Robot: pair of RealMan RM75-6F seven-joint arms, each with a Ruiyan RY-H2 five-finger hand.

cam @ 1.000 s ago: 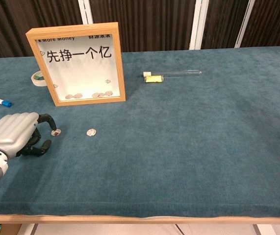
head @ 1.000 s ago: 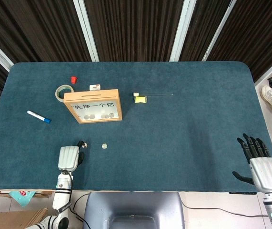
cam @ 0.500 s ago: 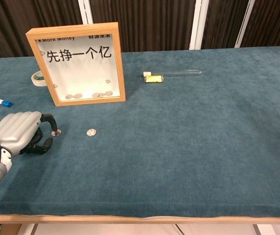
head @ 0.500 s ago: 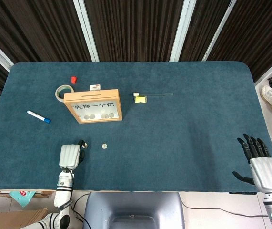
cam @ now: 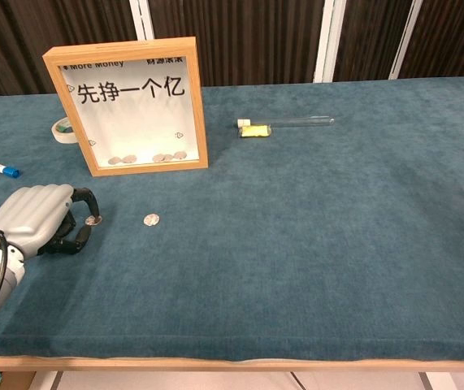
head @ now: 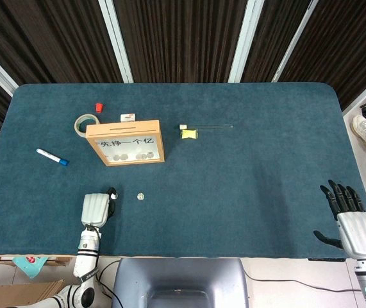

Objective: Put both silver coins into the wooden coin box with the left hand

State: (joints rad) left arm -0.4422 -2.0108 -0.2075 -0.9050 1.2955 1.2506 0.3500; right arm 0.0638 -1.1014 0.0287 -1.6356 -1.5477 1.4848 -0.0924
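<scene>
A: Since a second ago the left hand [cam: 41, 219] has slid toward the nearer silver coin [cam: 93, 219] and curled tighter; its fingertips [cam: 84, 197] now arch right over that coin, where before they stood just short of it.

B: Does it have the coin?

A: I can't tell. The fingers are narrowed around it, thumb low and close beneath, but the coin looks flat on the table [cam: 313, 244], touching or nearly touching a fingertip.

B: And the other one?

A: The second silver coin [cam: 151, 218] lies just beyond the first, further toward the robot's right, unmoved. The wooden coin box [cam: 126, 104] stands upright beyond both, away from the robot, with several coins already at its bottom.

B: Right hand?

A: The right hand [head: 352, 224] hovers far off at the table's near right corner, fingers spread, holding nothing, unchanged. The left is far nearer, so the pinch should fall to it.
</scene>
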